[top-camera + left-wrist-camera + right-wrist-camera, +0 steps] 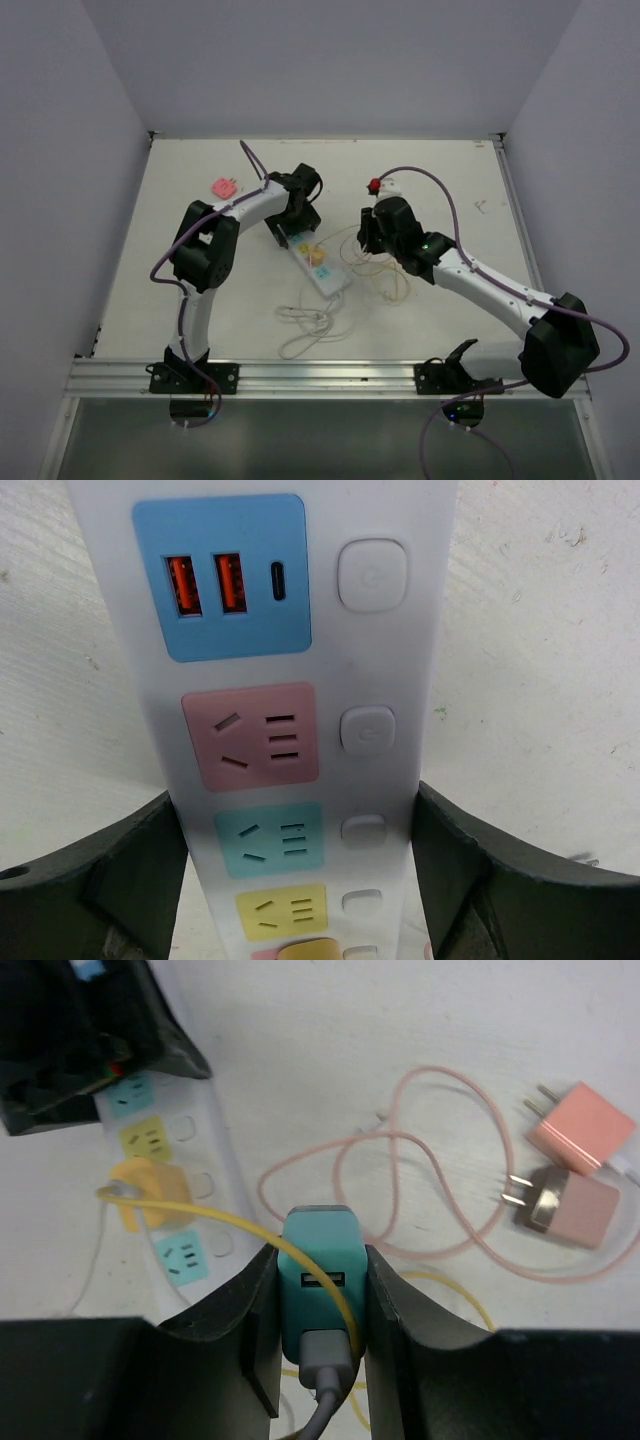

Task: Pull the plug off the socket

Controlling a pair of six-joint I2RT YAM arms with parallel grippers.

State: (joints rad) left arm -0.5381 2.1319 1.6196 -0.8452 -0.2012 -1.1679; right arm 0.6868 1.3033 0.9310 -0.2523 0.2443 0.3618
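Note:
The socket, a long white power strip [325,275] with coloured outlet faces, lies at mid-table. My left gripper [297,222] is shut on its far end; in the left wrist view the fingers [460,860] press both sides of the strip [390,640]. A yellow plug [148,1188] with a yellow cable sits in one outlet, and it shows in the left wrist view [305,948]. My right gripper [320,1255] is shut on a teal plug [318,1250] with a grey cable, held clear of the strip to its right. The teal outlet [185,1257] is empty.
Two pink plugs [575,1165] with a looped pink cable [400,1150] lie on the table right of the strip. Another pink plug [224,187] lies at the far left. The strip's white cord [305,330] coils near the front.

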